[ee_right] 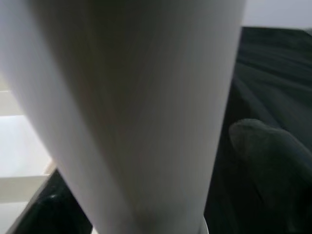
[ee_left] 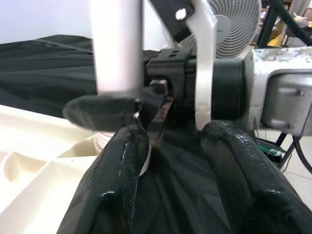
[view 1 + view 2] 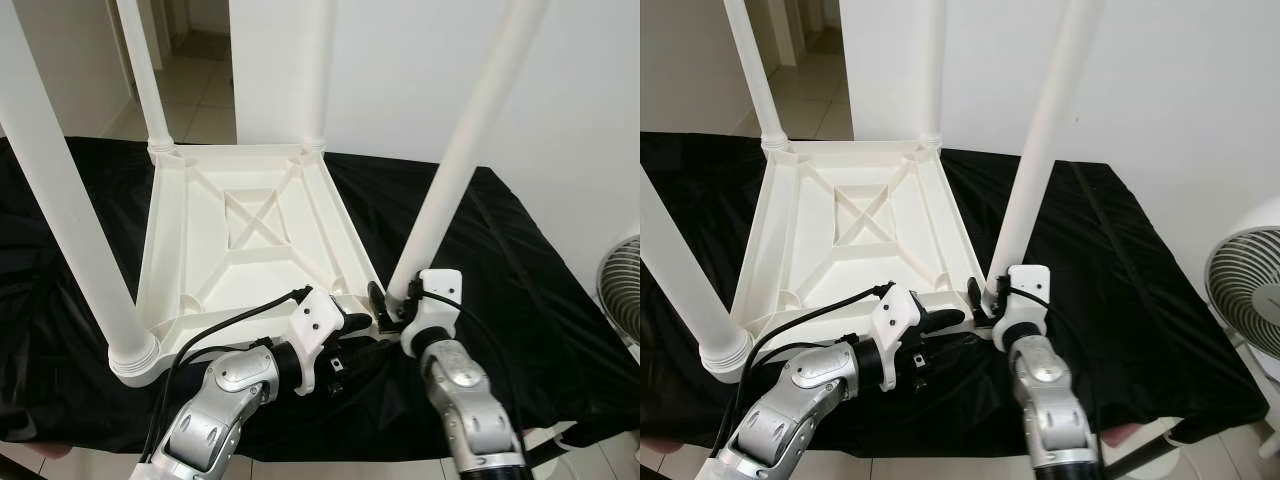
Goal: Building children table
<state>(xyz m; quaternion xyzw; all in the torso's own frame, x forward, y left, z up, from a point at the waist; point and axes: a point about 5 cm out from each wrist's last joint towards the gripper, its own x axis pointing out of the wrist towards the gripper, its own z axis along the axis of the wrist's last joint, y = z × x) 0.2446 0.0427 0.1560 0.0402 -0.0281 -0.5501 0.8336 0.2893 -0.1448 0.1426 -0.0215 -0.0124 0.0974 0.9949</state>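
Observation:
A white plastic children's table (image 3: 250, 240) lies upside down on a black cloth, its legs pointing up. My right gripper (image 3: 392, 300) is open around the near right leg (image 3: 460, 160) just above its socket at the table's corner. In the right wrist view that leg (image 1: 131, 107) stands between the two black fingers (image 1: 263, 146). My left gripper (image 3: 355, 325) is open, low beside the same corner, nothing between its fingers (image 2: 122, 165). The left wrist view shows the leg's base (image 2: 117, 48) and the right gripper just ahead.
The black cloth (image 3: 520, 280) covers the whole work surface, its front edge close to me. The near left leg (image 3: 60, 200) rises tall at the left. A white fan (image 3: 1250, 290) stands on the floor at the right. A doorway (image 3: 190, 90) opens at the back.

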